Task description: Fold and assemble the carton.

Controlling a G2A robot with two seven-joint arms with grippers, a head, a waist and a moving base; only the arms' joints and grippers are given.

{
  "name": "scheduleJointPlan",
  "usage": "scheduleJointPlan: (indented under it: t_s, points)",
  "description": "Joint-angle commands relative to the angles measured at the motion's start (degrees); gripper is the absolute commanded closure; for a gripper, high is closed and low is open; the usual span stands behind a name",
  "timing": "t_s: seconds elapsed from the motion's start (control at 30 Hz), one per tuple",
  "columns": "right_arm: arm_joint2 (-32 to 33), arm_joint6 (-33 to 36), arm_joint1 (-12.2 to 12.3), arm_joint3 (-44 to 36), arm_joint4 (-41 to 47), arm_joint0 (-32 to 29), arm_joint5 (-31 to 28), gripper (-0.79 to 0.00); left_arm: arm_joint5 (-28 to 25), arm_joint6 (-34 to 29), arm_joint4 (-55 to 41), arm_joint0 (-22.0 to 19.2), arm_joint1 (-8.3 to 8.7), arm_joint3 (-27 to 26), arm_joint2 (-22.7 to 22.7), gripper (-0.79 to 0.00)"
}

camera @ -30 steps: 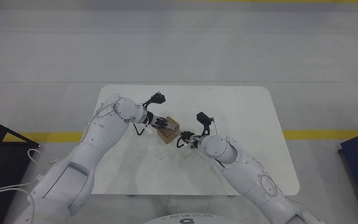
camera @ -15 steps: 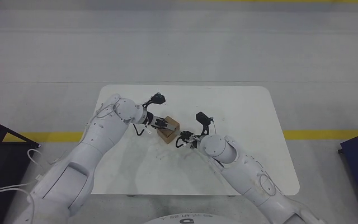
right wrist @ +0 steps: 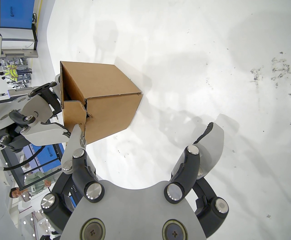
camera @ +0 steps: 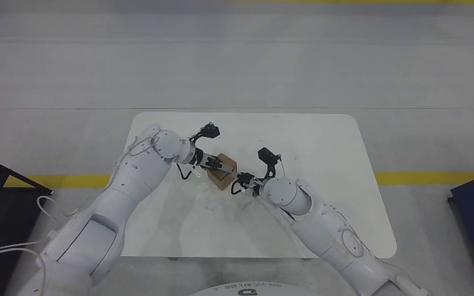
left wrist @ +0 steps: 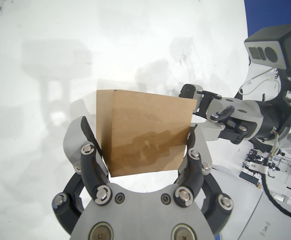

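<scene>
My right gripper (right wrist: 144,129) nearest, fingers spread wide, one fingertip (right wrist: 76,134) against carton's flap edge. Carton (right wrist: 106,104) near middle of table (camera: 318,140). Beyond it, my left gripper (left wrist: 138,127) clamped across carton's sides.

An industrial test hall: grey floor (camera: 237,59) marked with a yellow line (camera: 422,177), blue partition panels (right wrist: 16,13), a white worktable (camera: 326,140).
</scene>
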Motion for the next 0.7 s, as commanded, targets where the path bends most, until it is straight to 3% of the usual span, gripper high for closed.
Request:
scheduleJointPlan:
  t_s: [0.0,0.33,0.67]
  points:
    - [-0.13,0.04,-0.08,0.23,0.03,0.22,0.41,-0.785,0.01,0.02,-0.04,-0.02,0.01,0.0,0.04,-0.727]
    - [1.88,0.48,0.37,-0.02,-0.11,-1.32,1.23,-0.711,0.58,-0.18,-0.4,-0.46,-0.1,0.97,0.39,-0.711]
    - [4.0,1.05,1.06,-2.12,-0.63,-3.55,-0.95,-0.705,0.69,0.28,-0.43,-0.94,-0.39,1.7,0.99,-0.708]
